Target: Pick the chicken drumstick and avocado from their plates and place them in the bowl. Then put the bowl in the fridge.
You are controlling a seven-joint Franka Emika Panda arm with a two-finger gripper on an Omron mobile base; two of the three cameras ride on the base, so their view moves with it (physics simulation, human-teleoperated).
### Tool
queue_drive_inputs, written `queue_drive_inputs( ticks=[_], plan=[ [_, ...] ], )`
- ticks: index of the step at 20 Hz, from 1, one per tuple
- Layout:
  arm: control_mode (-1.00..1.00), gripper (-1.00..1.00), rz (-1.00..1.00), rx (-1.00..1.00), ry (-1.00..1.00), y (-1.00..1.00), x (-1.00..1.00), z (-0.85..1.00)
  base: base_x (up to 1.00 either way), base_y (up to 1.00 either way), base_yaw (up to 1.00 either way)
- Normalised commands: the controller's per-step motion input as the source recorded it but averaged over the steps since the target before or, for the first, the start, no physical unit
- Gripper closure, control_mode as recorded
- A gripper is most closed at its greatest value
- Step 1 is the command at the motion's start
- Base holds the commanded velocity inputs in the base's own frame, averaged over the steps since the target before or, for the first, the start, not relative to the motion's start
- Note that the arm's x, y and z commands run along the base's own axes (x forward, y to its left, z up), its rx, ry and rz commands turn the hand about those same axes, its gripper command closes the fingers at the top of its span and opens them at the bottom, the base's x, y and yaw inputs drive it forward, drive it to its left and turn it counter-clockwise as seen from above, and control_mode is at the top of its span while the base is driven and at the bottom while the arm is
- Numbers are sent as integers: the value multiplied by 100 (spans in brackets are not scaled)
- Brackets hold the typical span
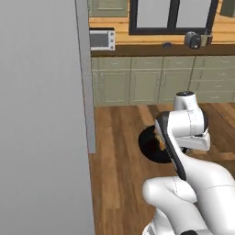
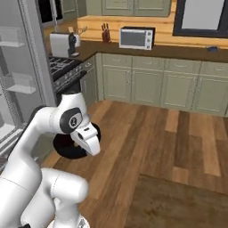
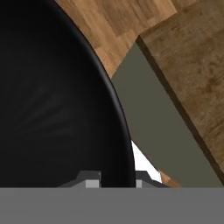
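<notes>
In the left base view there is one bowl (image 1: 149,146), glossy black, hanging above the wooden floor (image 1: 119,151) just beyond the arm's wrist, which hides much of it; one small orange-brown piece, probably the chicken drumstick (image 1: 160,139), shows inside it against the arm's edge. One fridge door (image 1: 41,114), plain light grey, stands open at the left. In the right base view the same single bowl (image 2: 67,149) peeks out from under the hand, close to the open fridge (image 2: 18,89) with its pale shelves. In the hand view the gripper (image 3: 114,183) is clenched on the bowl's rim (image 3: 124,131), one finger on each side of the wall, the black interior spreading to the left; its contents cannot be made out here.
</notes>
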Motion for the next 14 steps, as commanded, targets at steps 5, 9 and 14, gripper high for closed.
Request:
queue_drive_inputs(
  ticks=[5, 9, 14],
  plan=[
    [100, 100, 0, 0, 0, 0, 0, 0, 24, -5, 58],
    [100, 100, 0, 0, 0, 0, 0, 0, 95, -37, 48],
    [100, 100, 0, 0, 0, 0, 0, 0, 58, -29, 49]
  ],
)
